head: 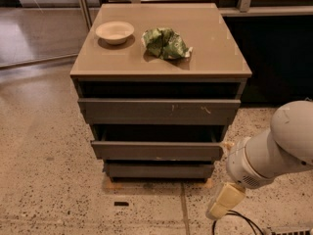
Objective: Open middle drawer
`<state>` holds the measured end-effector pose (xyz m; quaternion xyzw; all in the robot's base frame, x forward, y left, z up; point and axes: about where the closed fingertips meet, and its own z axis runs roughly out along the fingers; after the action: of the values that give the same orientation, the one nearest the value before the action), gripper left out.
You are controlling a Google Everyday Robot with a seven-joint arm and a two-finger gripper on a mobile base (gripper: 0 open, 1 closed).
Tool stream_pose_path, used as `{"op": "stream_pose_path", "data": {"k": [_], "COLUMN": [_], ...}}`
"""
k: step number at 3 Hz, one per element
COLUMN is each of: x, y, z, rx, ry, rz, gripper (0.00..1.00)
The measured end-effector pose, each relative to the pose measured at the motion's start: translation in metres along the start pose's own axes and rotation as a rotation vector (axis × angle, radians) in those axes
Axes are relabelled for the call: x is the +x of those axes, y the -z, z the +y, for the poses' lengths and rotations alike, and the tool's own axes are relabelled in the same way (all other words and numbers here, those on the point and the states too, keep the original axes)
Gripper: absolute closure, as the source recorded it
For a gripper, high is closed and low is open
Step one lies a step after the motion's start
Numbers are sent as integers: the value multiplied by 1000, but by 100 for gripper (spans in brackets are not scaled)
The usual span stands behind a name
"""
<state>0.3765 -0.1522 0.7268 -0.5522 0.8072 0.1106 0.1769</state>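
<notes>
The middle drawer (156,151) is the flat, unscratched grey-brown front in the middle of the three-drawer cabinet, with a dark gap above it. The top drawer front (156,111) carries pale scratches. The short bottom front (159,170) sits lowest. My gripper (224,200) hangs at the lower right, just off the cabinet's bottom right corner, below and to the right of the middle drawer's right end. It touches nothing that I can see. The white arm (279,151) reaches in from the right edge.
On the cabinet top (215,58) stand a white bowl (114,32) and a crumpled green bag (165,43). A black cable (239,222) lies on the speckled floor under the gripper. Dark glass panels stand behind and to the right of the cabinet.
</notes>
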Motion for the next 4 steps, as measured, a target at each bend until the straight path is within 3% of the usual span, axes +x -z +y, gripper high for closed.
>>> {"op": "stream_pose_path", "data": {"k": [1,2,3,4], "x": [0,1,-11,-44], "y": [0,-33,-102,-160], "z": [0,1,-4,-27], "rx": [0,-3,-19,20], "ry": [0,9,31,63], "rz": [0,-15,-62,-136], "gripper": [0,0,0,0]}}
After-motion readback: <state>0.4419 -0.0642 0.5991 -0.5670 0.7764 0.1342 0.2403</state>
